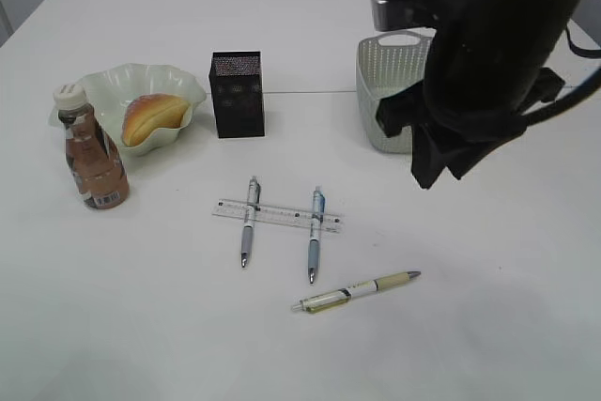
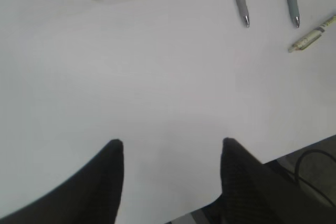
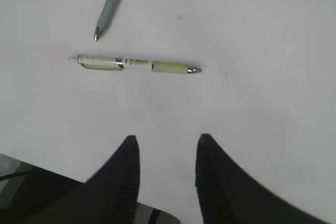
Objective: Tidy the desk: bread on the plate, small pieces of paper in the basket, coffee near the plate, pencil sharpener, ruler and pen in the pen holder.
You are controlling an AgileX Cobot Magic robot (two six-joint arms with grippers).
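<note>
Exterior view: bread (image 1: 153, 117) lies on the plate (image 1: 113, 84); coffee bottle (image 1: 90, 154) stands upright just beside the plate. Black pen holder (image 1: 237, 94) is right of the plate; basket (image 1: 390, 91) is further right, partly behind the right arm (image 1: 507, 53). Clear ruler (image 1: 277, 216) lies under two grey pens (image 1: 249, 221) (image 1: 315, 234); yellow-green pen (image 1: 357, 291) lies apart, nearer the camera. Right gripper (image 3: 165, 153): fingers parted, nothing between, above bare table near the yellow-green pen. Left gripper (image 2: 170, 153): spread wider, empty, over the table (image 2: 157, 87).
</note>
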